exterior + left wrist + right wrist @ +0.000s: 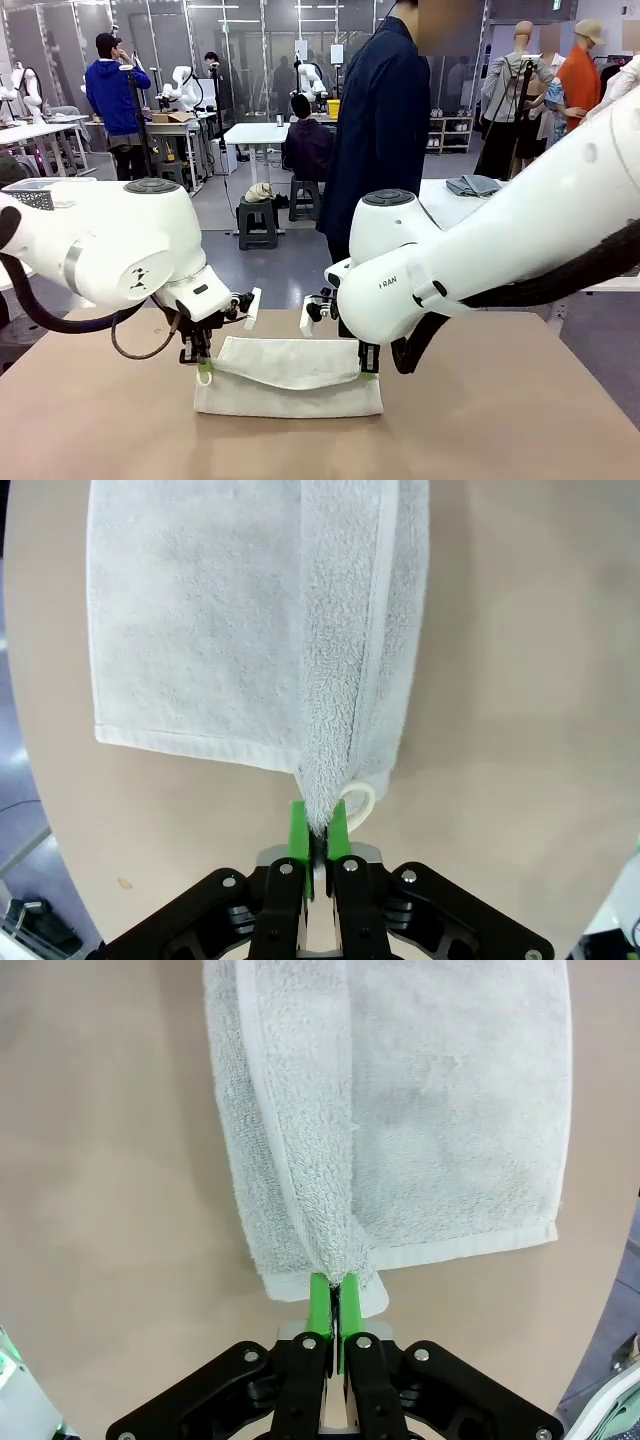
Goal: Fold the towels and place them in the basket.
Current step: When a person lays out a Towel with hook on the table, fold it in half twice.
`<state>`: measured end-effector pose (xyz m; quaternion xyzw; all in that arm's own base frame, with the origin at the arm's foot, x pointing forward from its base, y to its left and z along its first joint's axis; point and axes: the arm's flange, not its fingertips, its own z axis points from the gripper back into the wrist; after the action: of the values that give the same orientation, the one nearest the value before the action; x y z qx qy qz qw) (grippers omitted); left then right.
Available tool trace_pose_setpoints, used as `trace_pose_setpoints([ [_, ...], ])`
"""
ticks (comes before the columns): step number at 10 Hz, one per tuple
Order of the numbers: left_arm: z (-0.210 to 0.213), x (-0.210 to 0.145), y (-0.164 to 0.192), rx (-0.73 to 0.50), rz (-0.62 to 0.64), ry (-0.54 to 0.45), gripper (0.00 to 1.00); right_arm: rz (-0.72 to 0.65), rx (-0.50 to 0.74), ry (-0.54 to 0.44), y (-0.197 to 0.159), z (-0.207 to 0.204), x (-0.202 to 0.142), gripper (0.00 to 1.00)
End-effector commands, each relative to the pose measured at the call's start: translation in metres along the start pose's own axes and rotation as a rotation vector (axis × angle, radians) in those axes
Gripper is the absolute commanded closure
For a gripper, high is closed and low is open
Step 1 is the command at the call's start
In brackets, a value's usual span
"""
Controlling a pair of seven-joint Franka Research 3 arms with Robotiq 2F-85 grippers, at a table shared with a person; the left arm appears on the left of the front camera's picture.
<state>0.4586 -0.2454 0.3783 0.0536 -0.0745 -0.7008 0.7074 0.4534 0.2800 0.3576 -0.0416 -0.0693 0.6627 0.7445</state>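
Left gripper (318, 828) and right gripper (335, 1295) are each pinched shut on an end of the white towel (290, 392); its folded edge is held slightly raised, the rest laid flat on the tabletop (500, 420).

Bright, even overhead light casts soft shadows beneath the towel (288, 385); wrist views curve at the edges.

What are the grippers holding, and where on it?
Both pinch the white terry-cloth towel: the left gripper at one end of its raised folded edge, the right gripper at the other.
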Motion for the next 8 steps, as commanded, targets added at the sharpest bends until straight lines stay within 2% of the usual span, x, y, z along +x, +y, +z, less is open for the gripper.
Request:
trace_pose_setpoints([
  [1, -0.012, 0.008, 0.025, -0.022, -0.026, 0.024, 0.92, 0.021, -0.015, 0.018, -0.022, -0.006, 0.005, 0.96],
  [8, -0.028, 0.012, 0.087, -0.014, 0.029, 0.054, 0.92, -0.039, -0.035, 0.08, -0.079, -0.016, 0.005, 0.96],
])
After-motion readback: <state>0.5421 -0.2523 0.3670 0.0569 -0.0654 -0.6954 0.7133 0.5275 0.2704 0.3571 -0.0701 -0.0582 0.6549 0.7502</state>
